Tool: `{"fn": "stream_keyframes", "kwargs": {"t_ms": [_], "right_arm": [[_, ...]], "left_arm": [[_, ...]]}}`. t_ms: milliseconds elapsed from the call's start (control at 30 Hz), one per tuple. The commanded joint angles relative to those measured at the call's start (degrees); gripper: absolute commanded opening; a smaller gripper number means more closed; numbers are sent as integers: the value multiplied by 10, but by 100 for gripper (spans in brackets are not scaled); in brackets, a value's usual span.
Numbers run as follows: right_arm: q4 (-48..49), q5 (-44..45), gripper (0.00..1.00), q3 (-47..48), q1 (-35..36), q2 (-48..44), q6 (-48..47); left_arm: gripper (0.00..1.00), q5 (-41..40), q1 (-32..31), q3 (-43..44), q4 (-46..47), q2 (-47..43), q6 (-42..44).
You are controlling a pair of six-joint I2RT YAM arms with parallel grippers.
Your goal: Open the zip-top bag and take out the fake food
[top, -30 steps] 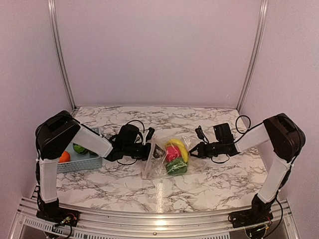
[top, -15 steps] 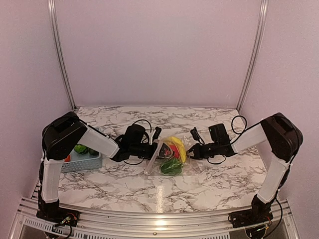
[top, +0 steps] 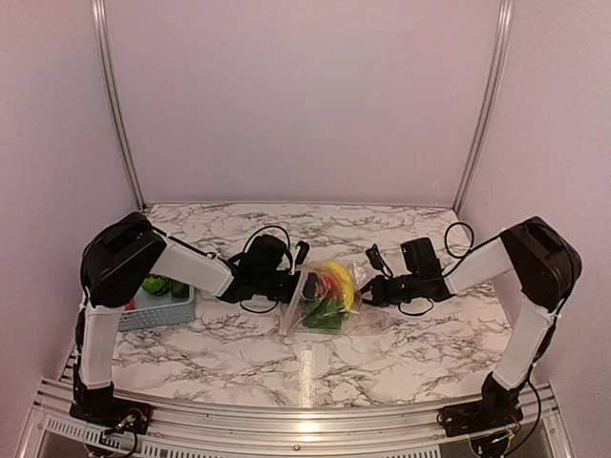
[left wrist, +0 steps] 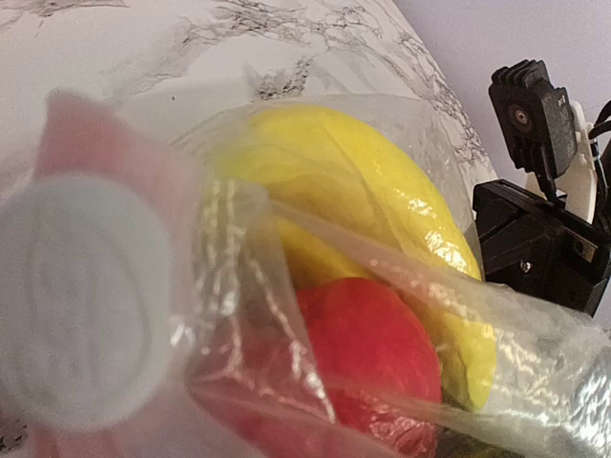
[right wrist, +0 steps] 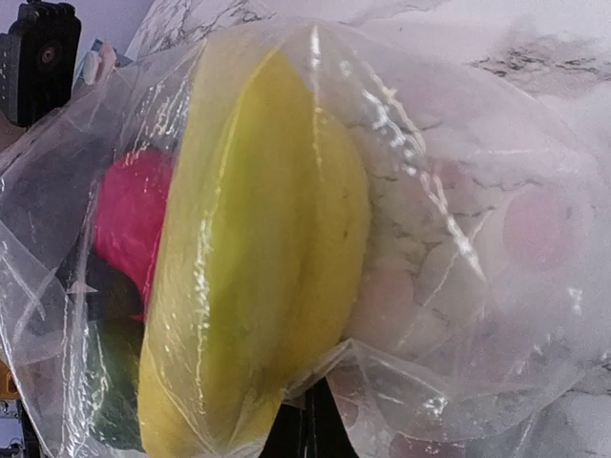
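Zip-top bag (top: 325,311) sits mid-counter (top: 382,363), fake food (top: 330,286) inside. Right end effector (top: 368,289) is pinched shut on its film. Left end effector (top: 302,272) is part-open at the mouth, no confirmed grasp. Risk: left closes on plastic plus banana (left wrist: 382,191), drags the bag, and right's pinch slips.

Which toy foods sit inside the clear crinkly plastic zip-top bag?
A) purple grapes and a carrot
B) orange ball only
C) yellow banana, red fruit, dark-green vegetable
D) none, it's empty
C: through the film of the clear crinkly plastic zip-top bag the wrist views show the yellow plastic banana and the round red toy fruit, and the top view adds a dark-green toy vegetable.
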Motion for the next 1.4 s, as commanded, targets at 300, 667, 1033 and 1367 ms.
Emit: {"fn": "stream_keyframes", "kwargs": {"t_ms": [300,667,1033,1367], "right_arm": [[26,38,0,-68,-65,-79,22],[40,31,0,-66,-66,-71,31],[47,18,0,-68,-66,-69,33],[40,10,0,-63,-65,-67,31]], "left_arm": [[66,-15,45,-161,-45,-183,30],[65,-57,159,-291,-143,-441,6],[70,-201,435,-359,-379,-650,28],[73,-226,561,-343,-375,-578,49]]}}
